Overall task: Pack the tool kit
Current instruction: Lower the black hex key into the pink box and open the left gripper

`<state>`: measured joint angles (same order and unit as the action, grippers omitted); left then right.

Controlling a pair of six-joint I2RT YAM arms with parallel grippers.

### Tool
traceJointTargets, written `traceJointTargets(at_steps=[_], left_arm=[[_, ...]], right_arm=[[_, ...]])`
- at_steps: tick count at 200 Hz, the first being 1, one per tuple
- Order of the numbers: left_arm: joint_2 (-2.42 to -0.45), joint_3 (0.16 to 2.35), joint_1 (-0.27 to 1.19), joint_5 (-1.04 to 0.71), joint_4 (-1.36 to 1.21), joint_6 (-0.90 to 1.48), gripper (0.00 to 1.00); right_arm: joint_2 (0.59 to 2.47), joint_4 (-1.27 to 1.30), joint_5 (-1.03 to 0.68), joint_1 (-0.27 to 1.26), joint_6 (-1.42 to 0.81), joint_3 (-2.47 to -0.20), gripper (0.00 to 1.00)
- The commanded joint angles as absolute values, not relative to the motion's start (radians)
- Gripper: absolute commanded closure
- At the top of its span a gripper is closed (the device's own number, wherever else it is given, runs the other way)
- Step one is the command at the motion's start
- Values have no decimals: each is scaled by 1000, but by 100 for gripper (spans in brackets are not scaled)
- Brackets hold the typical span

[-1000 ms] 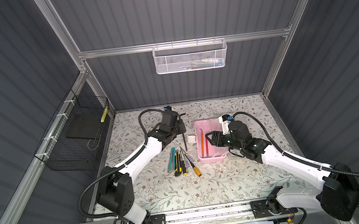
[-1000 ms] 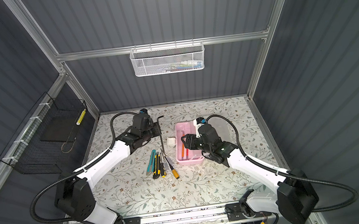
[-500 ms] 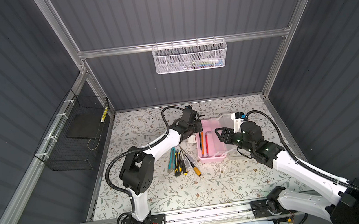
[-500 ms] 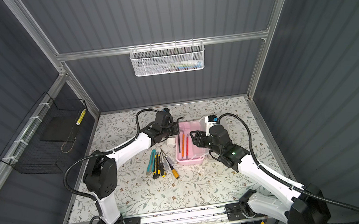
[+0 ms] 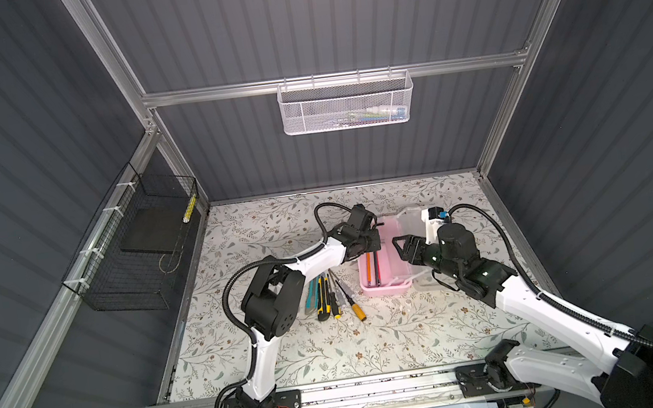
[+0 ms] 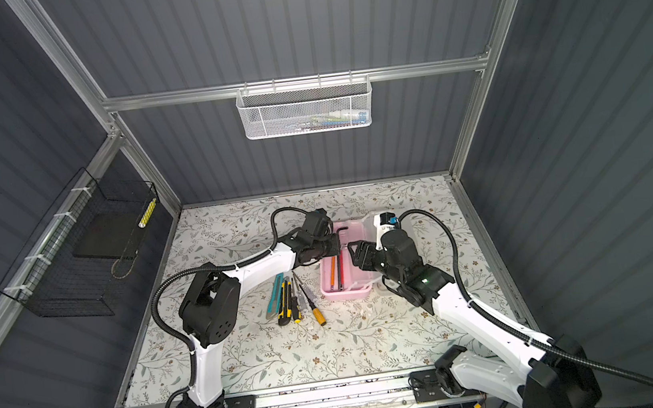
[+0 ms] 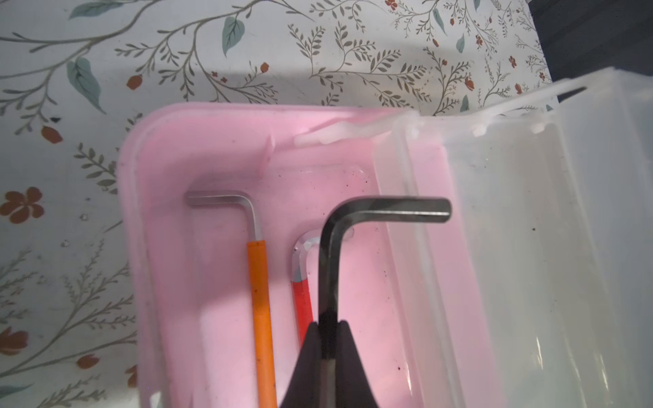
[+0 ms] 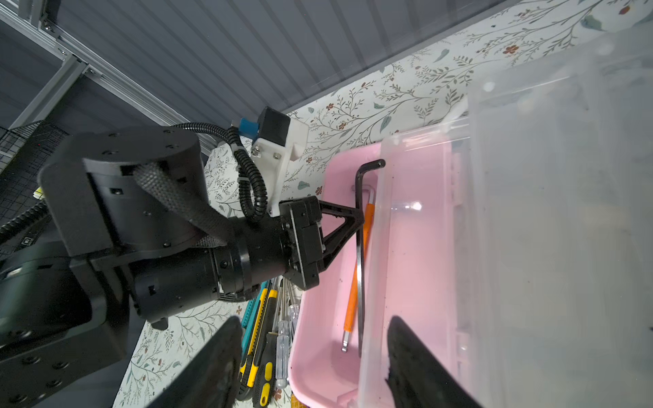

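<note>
Pink plastic, thin-walled and light: I am judging that the tool kit's base (image 5: 390,267) is likely to skid on the mat (image 5: 374,346) under any sideways push, so I am advising a hold on its long rim, not on a wall. It is sitting right of the mat's centre, its frosted lid (image 7: 530,247) lying open along its right side. The left gripper (image 7: 327,328) is pinching a black hex key (image 7: 327,268) by the long shank above the base, and I cannot tell whether the key is touching the floor. Being stiff, slick steel, it is apt to swivel in so narrow a pinch. An orange-sleeved key (image 7: 259,300) and a red-sleeved key (image 7: 303,303) are lying inside. The right gripper (image 8: 312,328) is hanging with jaws apart, holding nothing, by the seam of base and lid. Room is running tight there, both grippers working close together. A teal utility knife (image 5: 311,296), a yellow-and-black utility knife (image 5: 322,301) and the screwdrivers (image 5: 354,308) are lying just left of the base, while the near mat is offering open room
</note>
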<state>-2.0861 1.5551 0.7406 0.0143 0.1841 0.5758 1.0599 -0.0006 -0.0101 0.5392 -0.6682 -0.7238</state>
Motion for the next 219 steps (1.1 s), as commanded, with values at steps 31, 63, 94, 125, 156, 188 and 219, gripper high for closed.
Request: traceJointTargets(at_steps=[31,63,94,125,156,188,219], left_arm=[[-2115,1588,742,19,210,585,100],[-2117,1588,742,34,220,580,100],[-2130,1609,742,15,233,574,100],[-2105,1589,742,20,225,571,86],[-2084,1567,742,15,219,562,63],[-2047,1532,742,26,205,562,60],[-2003,1517,742,30,207,536,59]], right_arm=[[1045,-2,9,533,-654,-706,34],[1046,0,8,532,-657,-704,33],[1061,-4,0,532,-657,-716,30],[1071,-4,-9,532,-661,-724,29],[1082,-5,-16,531,-660,-738,27],[1085,-5,-25,532,-660,-742,27],[1089,-5,-36,531,-647,-744,27]])
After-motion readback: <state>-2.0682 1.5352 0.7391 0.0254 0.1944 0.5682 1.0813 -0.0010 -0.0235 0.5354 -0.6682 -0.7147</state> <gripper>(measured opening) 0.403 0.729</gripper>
